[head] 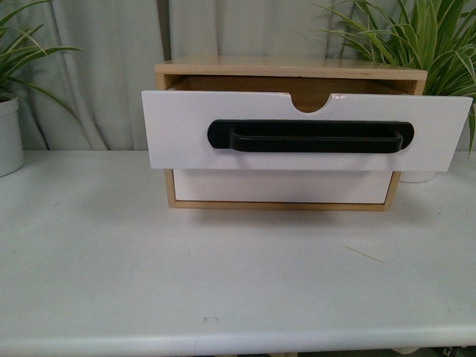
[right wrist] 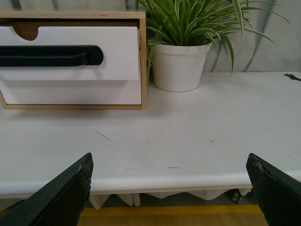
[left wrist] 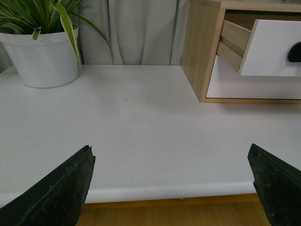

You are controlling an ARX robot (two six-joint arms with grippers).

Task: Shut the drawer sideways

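Note:
The drawer (head: 178,134) is white with a long black bar handle (head: 312,137) and a semicircular notch (head: 312,103) in its top edge. It stands pulled out of the light-wood cabinet (head: 297,71) at the back of the white table (head: 223,282). It also shows in the left wrist view (left wrist: 273,52) and in the right wrist view (right wrist: 113,54). My left gripper (left wrist: 171,179) is open and empty over the table's front edge, well short of the cabinet. My right gripper (right wrist: 169,186) is open and empty, also at the front edge. Neither arm shows in the front view.
A plain white drawer front (head: 282,186) without a handle sits shut below. A potted plant in a white pot (left wrist: 44,54) stands at the left of the cabinet, another (right wrist: 181,66) at its right. A thin splinter (right wrist: 103,136) lies on the table. Grey curtain behind.

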